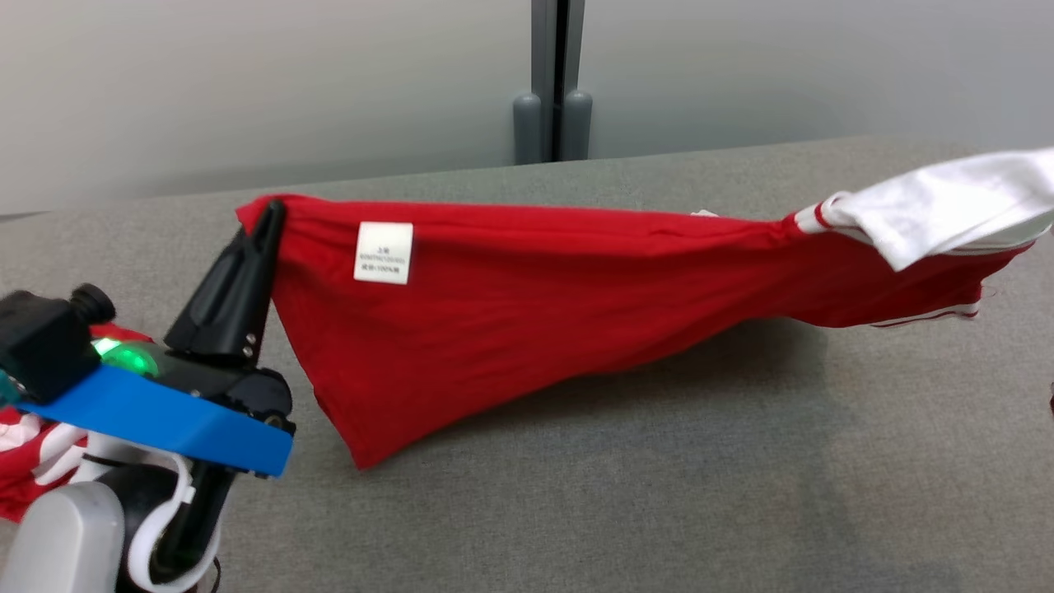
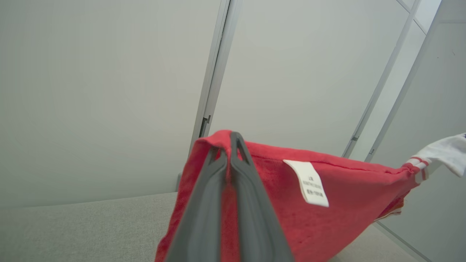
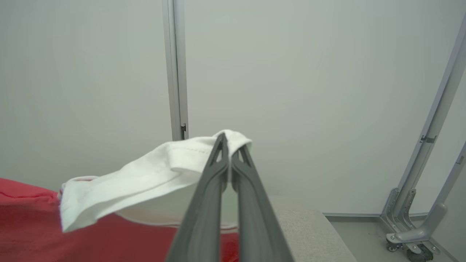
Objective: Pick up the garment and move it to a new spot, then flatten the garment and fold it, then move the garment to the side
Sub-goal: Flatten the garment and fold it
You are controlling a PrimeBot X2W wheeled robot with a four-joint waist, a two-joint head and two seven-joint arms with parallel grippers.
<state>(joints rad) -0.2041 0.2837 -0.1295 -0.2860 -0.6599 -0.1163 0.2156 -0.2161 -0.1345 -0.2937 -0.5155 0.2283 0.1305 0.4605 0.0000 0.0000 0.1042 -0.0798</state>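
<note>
The garment (image 1: 510, 321) is red with a white sleeve (image 1: 947, 206) and a white care label (image 1: 384, 253). It hangs stretched above the grey table (image 1: 659, 494), its lower edge drooping onto the surface. My left gripper (image 1: 273, 216) is shut on the garment's red left end (image 2: 255, 160). In the right wrist view my right gripper (image 3: 230, 145) is shut on the white sleeve (image 3: 145, 178), with red cloth (image 3: 32, 218) below it.
More red and white cloth (image 1: 25, 461) lies at the table's near left behind my left arm. A pale partition wall (image 1: 247, 82) with a grey post (image 1: 553, 82) stands behind the table. A wheeled frame foot (image 3: 407, 233) sits on the floor off the table's end.
</note>
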